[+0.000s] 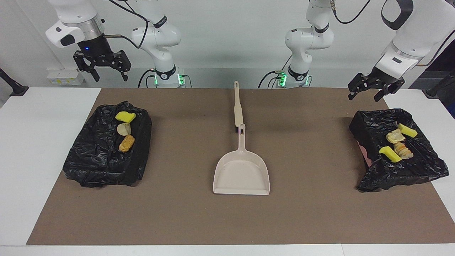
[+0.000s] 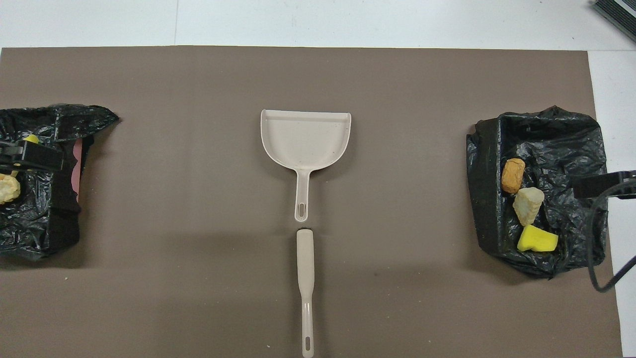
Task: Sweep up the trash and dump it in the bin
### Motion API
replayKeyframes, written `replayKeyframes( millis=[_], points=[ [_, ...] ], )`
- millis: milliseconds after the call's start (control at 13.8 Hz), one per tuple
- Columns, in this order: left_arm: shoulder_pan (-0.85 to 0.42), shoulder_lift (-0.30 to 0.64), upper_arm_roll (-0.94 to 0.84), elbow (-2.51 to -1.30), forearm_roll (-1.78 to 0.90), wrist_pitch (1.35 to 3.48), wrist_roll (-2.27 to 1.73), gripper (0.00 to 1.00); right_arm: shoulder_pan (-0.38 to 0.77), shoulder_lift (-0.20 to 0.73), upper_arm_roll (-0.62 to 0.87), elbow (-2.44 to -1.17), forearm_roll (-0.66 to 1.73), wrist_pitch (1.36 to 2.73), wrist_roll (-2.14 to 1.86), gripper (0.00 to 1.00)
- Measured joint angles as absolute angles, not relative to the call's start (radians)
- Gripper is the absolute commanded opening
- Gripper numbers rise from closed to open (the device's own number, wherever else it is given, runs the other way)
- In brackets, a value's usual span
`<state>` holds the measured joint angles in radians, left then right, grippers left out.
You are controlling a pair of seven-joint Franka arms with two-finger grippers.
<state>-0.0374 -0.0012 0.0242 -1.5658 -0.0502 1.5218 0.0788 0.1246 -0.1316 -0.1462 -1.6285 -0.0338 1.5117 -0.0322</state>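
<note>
On the brown matte worktop (image 1: 177, 213), I see both hands raised with fingers spread and empty: the right hand (image 1: 105, 67) over a crinkled black-bagged bin (image 1: 89, 160), the left hand (image 1: 373, 89) over its twin (image 1: 419, 170). Spongy trash chunks (image 1: 125, 116) lie in both bins. A smooth beige dustpan (image 1: 241, 174) and brush (image 1: 237, 105) lie between.

Tabletop (image 1: 42, 149): white, overlaid by a brown mat (image 1: 185, 213) across most of its width. Wall (image 1: 227, 39): plain white, evenly lit. Socket strip (image 1: 64, 77): white, at the wall's foot.
</note>
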Motion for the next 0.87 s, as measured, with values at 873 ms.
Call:
replayKeyframes(
  millis=[873],
  points=[
    [-0.038, -0.019, 0.016, -1.596, -0.015, 1.524, 0.079, 1.00, 0.125, -0.132, -0.146, -1.629, -0.034, 1.512, -0.032, 1.00]
  ],
)
